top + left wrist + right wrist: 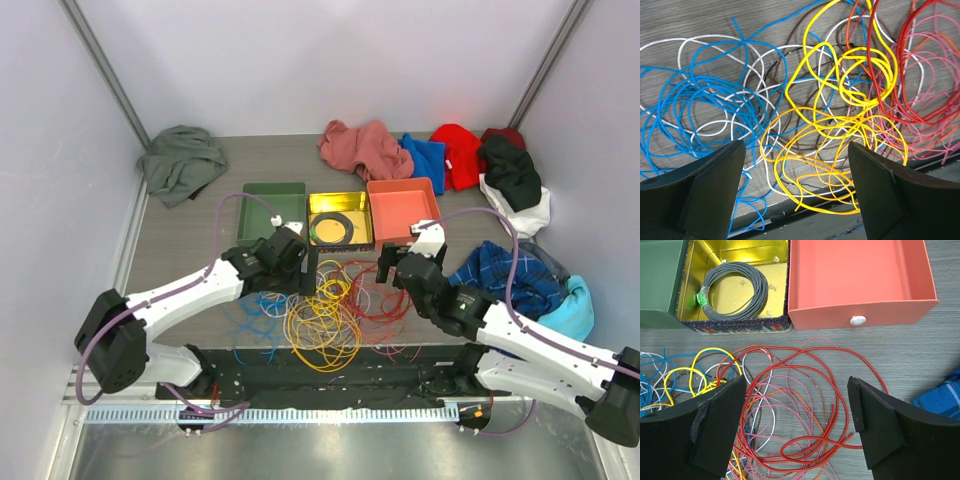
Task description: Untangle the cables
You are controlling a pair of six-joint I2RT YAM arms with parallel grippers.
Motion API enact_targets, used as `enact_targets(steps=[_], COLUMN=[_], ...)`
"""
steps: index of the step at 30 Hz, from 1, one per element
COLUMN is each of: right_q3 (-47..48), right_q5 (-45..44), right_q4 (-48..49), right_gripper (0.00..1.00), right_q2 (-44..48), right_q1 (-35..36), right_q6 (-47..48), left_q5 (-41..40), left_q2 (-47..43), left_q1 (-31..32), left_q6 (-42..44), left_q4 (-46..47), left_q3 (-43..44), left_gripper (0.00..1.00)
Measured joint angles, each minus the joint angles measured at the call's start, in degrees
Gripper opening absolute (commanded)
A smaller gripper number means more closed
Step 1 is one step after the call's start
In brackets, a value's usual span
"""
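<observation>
Cables in loose tangle on table, left jaws wide open over them, right jaws wide open, both empty

Bright even light, faint shadows, near foreground perhaps slightly soft

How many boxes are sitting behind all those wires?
3, in a row: a green box on the left, a gold tin in the middle, an orange box on the right.

Lab test cell: plain white walls, metal corner posts, robot arms bolted to a table
</observation>
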State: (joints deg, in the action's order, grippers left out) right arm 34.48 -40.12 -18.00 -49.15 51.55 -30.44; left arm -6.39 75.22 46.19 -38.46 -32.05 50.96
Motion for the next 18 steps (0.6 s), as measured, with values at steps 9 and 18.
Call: enact_targets(steps=[9,18], right_q3=[-0.7,-0.7], right_q5=[-0.2,-0.2], right_q4=[-0.5,-0.5], right_gripper=[0.90,0.90], right_q2=[2.7,2.0], right_q1=[0.0,0.0], right_q6=[-0.2,-0.5], left_q5=[-7.6,-10.1], left_q2=[3.0,3.0], left_q1=[0.6,-2.9], left_q6=[-0.7,-4.5], left_q4=[-0.2,-0.3], left_q3=[0.7,-0.8], left_gripper=[0.81,0.60])
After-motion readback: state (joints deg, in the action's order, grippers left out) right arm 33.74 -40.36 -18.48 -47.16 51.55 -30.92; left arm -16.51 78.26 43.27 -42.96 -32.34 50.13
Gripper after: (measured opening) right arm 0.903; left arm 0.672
